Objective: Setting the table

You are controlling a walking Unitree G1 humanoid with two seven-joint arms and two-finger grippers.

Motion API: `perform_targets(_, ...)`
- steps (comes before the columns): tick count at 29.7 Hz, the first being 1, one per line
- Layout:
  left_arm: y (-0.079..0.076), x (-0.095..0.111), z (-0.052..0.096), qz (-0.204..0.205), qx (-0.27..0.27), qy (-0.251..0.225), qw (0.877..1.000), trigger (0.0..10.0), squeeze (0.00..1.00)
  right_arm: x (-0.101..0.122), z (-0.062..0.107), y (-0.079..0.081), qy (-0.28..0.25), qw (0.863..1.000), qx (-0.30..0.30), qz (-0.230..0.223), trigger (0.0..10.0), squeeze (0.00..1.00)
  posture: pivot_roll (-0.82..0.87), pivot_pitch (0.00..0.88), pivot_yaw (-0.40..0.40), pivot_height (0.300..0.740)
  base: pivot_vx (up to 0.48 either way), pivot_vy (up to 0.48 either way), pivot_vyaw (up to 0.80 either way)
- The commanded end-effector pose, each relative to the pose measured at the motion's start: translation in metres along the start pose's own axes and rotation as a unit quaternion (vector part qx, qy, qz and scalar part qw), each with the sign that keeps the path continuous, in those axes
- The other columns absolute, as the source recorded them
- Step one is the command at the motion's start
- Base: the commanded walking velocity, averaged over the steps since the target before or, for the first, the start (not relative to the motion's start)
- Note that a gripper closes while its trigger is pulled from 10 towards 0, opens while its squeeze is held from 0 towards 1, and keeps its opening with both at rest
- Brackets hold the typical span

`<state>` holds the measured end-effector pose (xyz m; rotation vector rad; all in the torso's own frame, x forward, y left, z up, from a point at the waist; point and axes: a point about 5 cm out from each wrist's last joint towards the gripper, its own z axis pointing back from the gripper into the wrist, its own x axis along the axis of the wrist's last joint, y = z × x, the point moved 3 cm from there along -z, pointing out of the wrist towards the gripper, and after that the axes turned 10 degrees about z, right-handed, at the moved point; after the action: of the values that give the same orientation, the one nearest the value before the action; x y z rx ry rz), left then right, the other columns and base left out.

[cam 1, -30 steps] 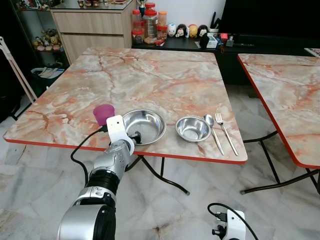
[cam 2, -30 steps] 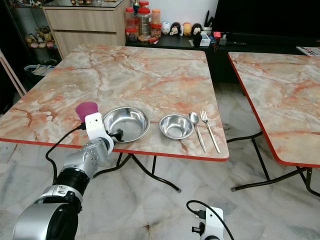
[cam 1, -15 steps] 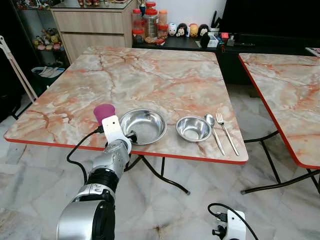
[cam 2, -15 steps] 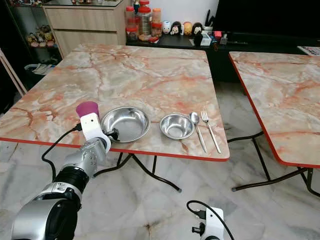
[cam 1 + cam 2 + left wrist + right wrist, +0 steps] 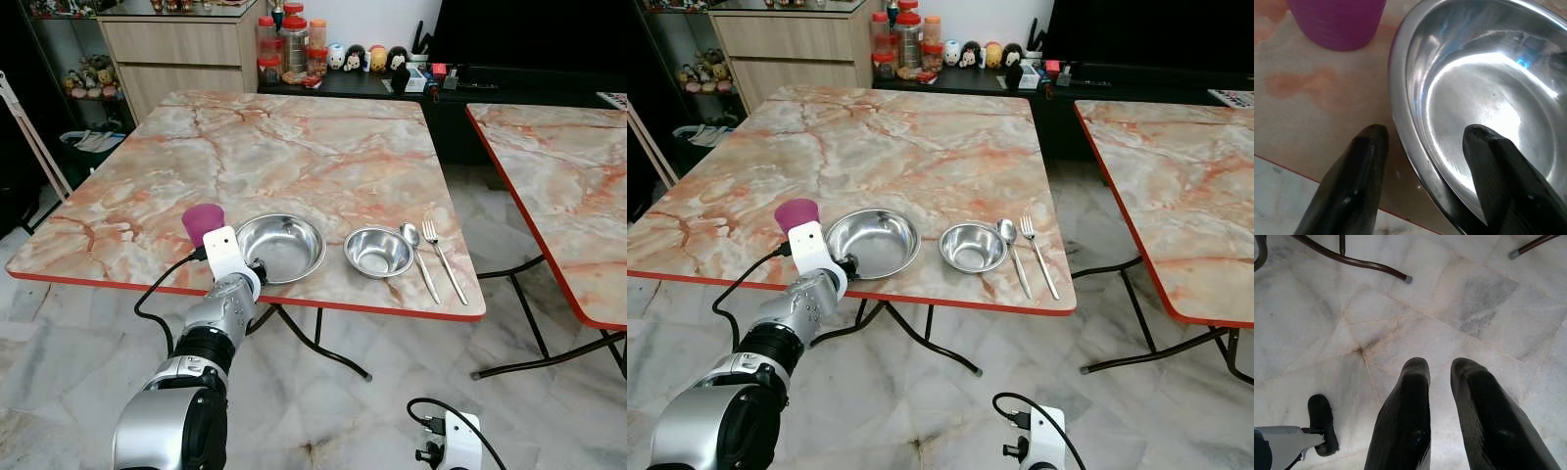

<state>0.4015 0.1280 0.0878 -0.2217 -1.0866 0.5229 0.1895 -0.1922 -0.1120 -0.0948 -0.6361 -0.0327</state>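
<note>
1. Straddling the near rim of the large, shallow stainless-steel bowl [image 5: 1484,112], the left hand [image 5: 1422,147] stands open: 1 black finger [image 5: 1354,186] lies outside over the marble-patterned worktop with red edge [image 5: 323,147], the other finger [image 5: 1503,181] inside the bowl. Not yet clenched on the rim.
2. Location: large bowl sits near the worktop's front edge, just beside the magenta plastic cup [image 5: 203,222] on its left; the small stainless-steel bowl [image 5: 378,252] sits to its right, then the steel spoon [image 5: 418,257] and steel fork [image 5: 443,257] side by side.
3. Handling, judged: thin rigid steel, light, not fragile, but polished and slippery. The rolled rim is the only purchase; a pinch across it should hold, though the bowl may pivot or slide if lifted off-centre.
4. Contents: both bowls look empty, only reflections inside. Cup interior cannot be seen.
5. Risk, judged: dragging the bowl could nudge the cup, which stands close.
6. Right hand [image 5: 1440,382] hangs idle over the marble floor [image 5: 1474,293], fingers slightly parted, grasping nothing.
</note>
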Motion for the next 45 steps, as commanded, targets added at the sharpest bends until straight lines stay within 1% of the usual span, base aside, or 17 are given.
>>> perform_targets(1, -0.001, -0.002, -0.001, -0.001, 0.001, 0.009, 1.000, 0.0, 0.00, 0.002, -0.001, 0.000, 0.000, 1.000, -0.001, -0.005, 10.0, 0.00, 0.02, 0.000, -0.015, 0.740, 0.000, 0.000, 0.00)
perform_targets(12, 0.002, -0.001, -0.001, 0.000, 0.008, 0.008, 1.000, 0.0, 0.00, 0.003, -0.001, 0.001, 0.001, 1.000, 0.000, -0.005, 10.0, 0.00, 0.02, 0.000, -0.015, 0.740, 0.000, 0.000, 0.00)
perform_targets(20, 0.008, -0.002, -0.001, 0.005, 0.017, 0.006, 1.000, 0.0, 0.00, 0.003, -0.001, 0.002, 0.000, 1.000, 0.001, -0.004, 10.0, 0.00, 0.02, 0.000, -0.015, 0.740, 0.000, 0.000, 0.00)
perform_targets(26, 0.015, -0.004, -0.001, 0.023, 0.026, 0.004, 0.999, 0.0, 0.00, 0.004, -0.001, 0.002, 0.000, 1.000, 0.002, -0.002, 10.0, 0.00, 0.03, 0.000, -0.019, 0.740, 0.000, 0.000, 0.00)
perform_targets(29, 0.014, 0.000, 0.000, 0.054, 0.010, -0.017, 0.998, 0.0, 0.00, 0.004, -0.001, 0.002, 0.000, 1.000, 0.002, -0.001, 10.0, 0.00, 0.03, 0.000, -0.023, 0.740, 0.000, 0.000, 0.00)
perform_targets(31, 0.011, 0.008, 0.003, 0.079, -0.018, -0.049, 0.996, 0.0, 0.00, 0.004, -0.001, 0.001, -0.001, 1.000, 0.002, -0.001, 10.0, 0.00, 0.03, 0.000, -0.022, 0.740, 0.000, 0.000, 0.00)
perform_targets(32, 0.011, 0.008, 0.003, 0.079, -0.018, -0.049, 0.996, 0.0, 0.00, 0.004, -0.001, 0.001, -0.001, 1.000, 0.002, -0.001, 10.0, 0.00, 0.03, 0.000, -0.022, 0.740, 0.000, 0.000, 0.00)
perform_targets(33, 0.011, 0.010, 0.004, 0.090, -0.026, -0.059, 0.994, 0.0, 0.00, 0.004, -0.001, 0.001, -0.001, 1.000, 0.002, -0.001, 10.0, 0.00, 0.03, 0.000, -0.023, 0.740, 0.000, 0.000, 0.00)
perform_targets(34, 0.013, 0.012, 0.005, 0.098, -0.033, -0.072, 0.992, 0.0, 0.00, 0.005, -0.001, 0.001, -0.002, 1.000, 0.002, -0.002, 10.0, 0.00, 0.03, 0.000, -0.023, 0.740, 0.000, 0.000, 0.00)
perform_targets(35, 0.018, 0.015, 0.008, 0.109, -0.052, -0.093, 0.988, 0.0, 0.00, 0.005, -0.001, 0.001, -0.004, 1.000, 0.002, -0.003, 10.0, 0.00, 0.03, 0.000, -0.023, 0.740, 0.000, 0.000, 0.00)
perform_targets(36, 0.018, 0.015, 0.008, 0.109, -0.052, -0.093, 0.988, 0.0, 0.00, 0.005, -0.001, 0.001, -0.004, 1.000, 0.002, -0.003, 10.0, 0.00, 0.03, 0.000, -0.023, 0.740, 0.000, 0.000, 0.00)
perform_targets(37, 0.019, 0.016, 0.010, 0.111, -0.066, -0.101, 0.987, 0.0, 0.00, 0.005, -0.001, 0.001, -0.005, 1.000, 0.002, -0.005, 10.0, 0.00, 0.03, 0.000, -0.023, 0.740, 0.000, 0.000, 0.00)
perform_targets(38, 0.022, 0.018, 0.013, 0.112, -0.086, -0.113, 0.984, 3.0, 0.00, 0.006, -0.001, 0.001, -0.007, 1.000, 0.002, -0.007, 10.0, 0.00, 0.03, 0.000, -0.024, 0.740, 0.000, 0.000, 0.00)
perform_targets(39, 0.023, 0.019, 0.015, 0.113, -0.091, -0.118, 0.982, 3.0, 0.00, 0.006, -0.001, 0.001, -0.007, 1.000, 0.002, -0.007, 10.0, 0.00, 0.03, 0.000, -0.024, 0.740, 0.000, 0.000, 0.00)
perform_targets(40, 0.025, 0.020, 0.016, 0.119, -0.098, -0.124, 0.980, 10.0, 0.00, 0.006, -0.001, 0.001, -0.008, 1.000, 0.002, -0.007, 10.0, 0.00, 0.03, 0.000, -0.025, 0.740, 0.000, 0.000, 0.00)
perform_targets(41, 0.031, 0.021, 0.020, 0.132, -0.111, -0.134, 0.976, 10.0, 0.00, 0.006, -0.001, 0.001, -0.008, 1.000, 0.002, -0.007, 10.0, 0.00, 0.03, 0.000, -0.025, 0.740, 0.000, 0.000, 0.00)
perform_targets(45, 0.033, 0.022, 0.022, 0.137, -0.117, -0.139, 0.974, 10.0, 0.00, 0.006, -0.001, 0.001, -0.008, 1.000, 0.003, -0.007, 10.0, 0.00, 0.03, 0.000, -0.025, 0.740, 0.000, 0.000, 0.00)
